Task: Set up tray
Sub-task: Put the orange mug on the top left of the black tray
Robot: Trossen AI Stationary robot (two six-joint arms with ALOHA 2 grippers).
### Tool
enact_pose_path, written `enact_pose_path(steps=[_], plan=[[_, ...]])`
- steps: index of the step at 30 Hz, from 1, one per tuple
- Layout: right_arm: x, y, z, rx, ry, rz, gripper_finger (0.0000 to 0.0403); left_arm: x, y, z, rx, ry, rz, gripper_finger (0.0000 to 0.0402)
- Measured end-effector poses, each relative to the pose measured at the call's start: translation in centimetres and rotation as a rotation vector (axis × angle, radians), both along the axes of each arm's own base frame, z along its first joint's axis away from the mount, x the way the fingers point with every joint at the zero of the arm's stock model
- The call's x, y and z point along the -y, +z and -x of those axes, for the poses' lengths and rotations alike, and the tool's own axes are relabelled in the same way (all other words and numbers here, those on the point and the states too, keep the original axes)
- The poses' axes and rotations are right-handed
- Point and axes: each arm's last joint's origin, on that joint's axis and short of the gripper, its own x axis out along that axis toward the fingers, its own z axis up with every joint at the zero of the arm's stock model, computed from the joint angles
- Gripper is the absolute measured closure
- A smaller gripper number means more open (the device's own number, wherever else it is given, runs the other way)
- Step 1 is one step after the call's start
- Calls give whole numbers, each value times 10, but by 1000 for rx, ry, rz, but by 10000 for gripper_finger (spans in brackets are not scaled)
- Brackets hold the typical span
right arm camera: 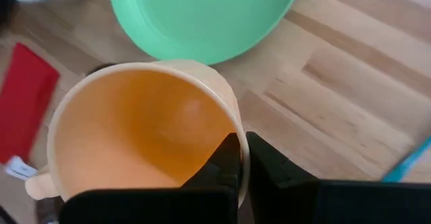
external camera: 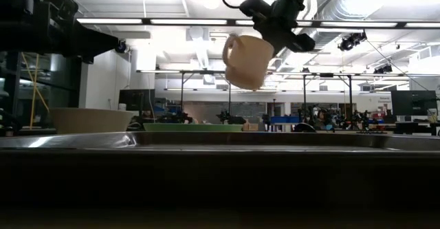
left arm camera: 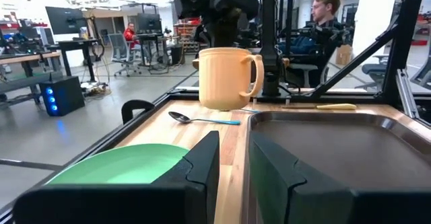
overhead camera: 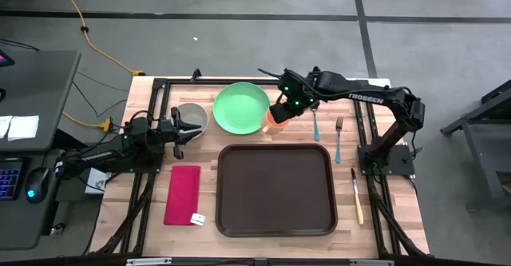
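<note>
Right gripper (overhead camera: 281, 114): fingers clamped on the rim of a tan mug (external camera: 246, 60), one inside, one outside; mug held in the air, tilted, just beside the green plate (overhead camera: 241, 108).
Tray (overhead camera: 275, 190): flat on the table, below and forward of the held mug, nothing on it.
Left gripper (overhead camera: 182, 130): fingers narrowly parted, holding nothing, near a grey bowl (overhead camera: 194, 116).
Red cloth (overhead camera: 183, 194): beside the tray.

The table (overhead camera: 152, 106) is pale wood with visible plank grain, matt. The tray (overhead camera: 275, 190) is dark brown plastic, smooth with a faint sheen. At its 12 o'clock, the green plate (overhead camera: 241, 108) looks like smooth plastic; the orange mug (left arm camera: 225, 77) is matt plastic. At 9 o'clock lies a red cloth napkin (overhead camera: 183, 194).
</note>
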Motion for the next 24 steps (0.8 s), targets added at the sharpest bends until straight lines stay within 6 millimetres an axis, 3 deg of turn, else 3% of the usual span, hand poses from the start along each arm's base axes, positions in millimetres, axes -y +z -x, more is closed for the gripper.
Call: enact_pose_path(steps=[24], plan=[[-58, 7, -26, 146, -176, -77, 403, 3, 0, 0, 6, -120, 49, 289]])
